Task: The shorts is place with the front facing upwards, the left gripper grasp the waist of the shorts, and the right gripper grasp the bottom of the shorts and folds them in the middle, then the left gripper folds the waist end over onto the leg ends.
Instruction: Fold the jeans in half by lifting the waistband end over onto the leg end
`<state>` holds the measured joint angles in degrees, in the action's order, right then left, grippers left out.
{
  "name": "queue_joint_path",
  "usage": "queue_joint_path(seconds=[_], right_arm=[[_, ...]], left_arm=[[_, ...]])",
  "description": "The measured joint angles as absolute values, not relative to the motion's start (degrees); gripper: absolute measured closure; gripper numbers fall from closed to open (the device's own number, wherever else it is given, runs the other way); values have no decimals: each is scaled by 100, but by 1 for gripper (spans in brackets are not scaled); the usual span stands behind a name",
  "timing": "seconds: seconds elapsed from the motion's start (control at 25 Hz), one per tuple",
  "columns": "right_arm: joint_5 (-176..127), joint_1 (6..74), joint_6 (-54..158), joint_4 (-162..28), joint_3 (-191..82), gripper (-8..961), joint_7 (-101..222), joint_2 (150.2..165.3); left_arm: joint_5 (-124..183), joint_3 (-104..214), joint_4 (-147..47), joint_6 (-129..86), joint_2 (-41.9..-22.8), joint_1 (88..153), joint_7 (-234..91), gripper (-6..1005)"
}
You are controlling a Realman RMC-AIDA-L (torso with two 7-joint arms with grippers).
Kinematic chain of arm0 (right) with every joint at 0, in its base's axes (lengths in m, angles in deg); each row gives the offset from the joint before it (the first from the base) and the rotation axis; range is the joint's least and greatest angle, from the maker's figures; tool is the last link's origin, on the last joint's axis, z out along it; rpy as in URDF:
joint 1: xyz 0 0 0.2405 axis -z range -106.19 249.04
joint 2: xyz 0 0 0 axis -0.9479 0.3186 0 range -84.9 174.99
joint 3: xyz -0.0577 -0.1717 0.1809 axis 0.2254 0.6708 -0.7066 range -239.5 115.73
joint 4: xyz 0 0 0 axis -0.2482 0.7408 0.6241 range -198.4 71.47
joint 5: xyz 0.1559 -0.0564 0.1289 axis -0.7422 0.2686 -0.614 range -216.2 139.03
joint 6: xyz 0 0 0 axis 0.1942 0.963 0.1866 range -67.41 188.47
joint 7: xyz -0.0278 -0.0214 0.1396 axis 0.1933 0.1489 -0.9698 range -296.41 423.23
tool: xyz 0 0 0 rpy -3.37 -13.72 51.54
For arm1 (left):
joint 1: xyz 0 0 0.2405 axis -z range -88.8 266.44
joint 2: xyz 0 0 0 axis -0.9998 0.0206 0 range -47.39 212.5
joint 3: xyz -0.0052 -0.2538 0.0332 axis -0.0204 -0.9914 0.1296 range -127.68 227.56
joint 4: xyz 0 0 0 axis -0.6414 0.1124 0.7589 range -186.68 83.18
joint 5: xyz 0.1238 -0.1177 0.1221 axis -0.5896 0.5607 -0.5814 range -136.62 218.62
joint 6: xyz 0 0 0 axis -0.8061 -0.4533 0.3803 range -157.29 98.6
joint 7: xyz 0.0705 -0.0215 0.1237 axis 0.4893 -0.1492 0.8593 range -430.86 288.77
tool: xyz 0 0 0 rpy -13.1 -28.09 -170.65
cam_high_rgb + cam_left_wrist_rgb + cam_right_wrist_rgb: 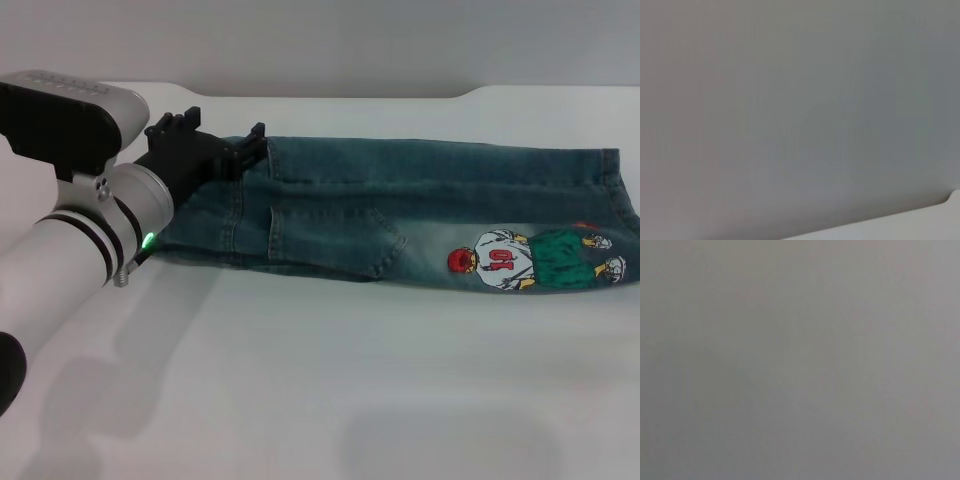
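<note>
White tabletop [300, 380] bears blue-green denim shorts [420, 215] already folded lengthwise, black two-fingered left gripper [235, 150] at their waist end [210, 225], its grasp indiscernible, seemingly ready for the second fold.

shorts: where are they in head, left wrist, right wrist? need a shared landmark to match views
Head: the shorts lie folded lengthwise across the white table, the left gripper at their waist end.
Left wrist: not in view; only grey wall and a sliver of table edge.
Right wrist: not in view; plain grey.
Shared landmark: the white table, in the head and left wrist views only.
</note>
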<state>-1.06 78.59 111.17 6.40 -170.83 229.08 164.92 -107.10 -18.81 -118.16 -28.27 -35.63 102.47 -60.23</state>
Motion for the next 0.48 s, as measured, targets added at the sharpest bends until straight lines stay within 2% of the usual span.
queue_joint_path(seconds=[0.24,0.48], right_arm=[[1009,7892,11269,1362,-17227,445,22919,16493],[2681,7868,9894,2498,-16752,445,22936,16493]], left_arm=[[-10710,-1839,-11843,-2908,-3566,10293,-6025,149],[-10710,-1819,-11850,-3003,-3580,10344,-6033,150]])
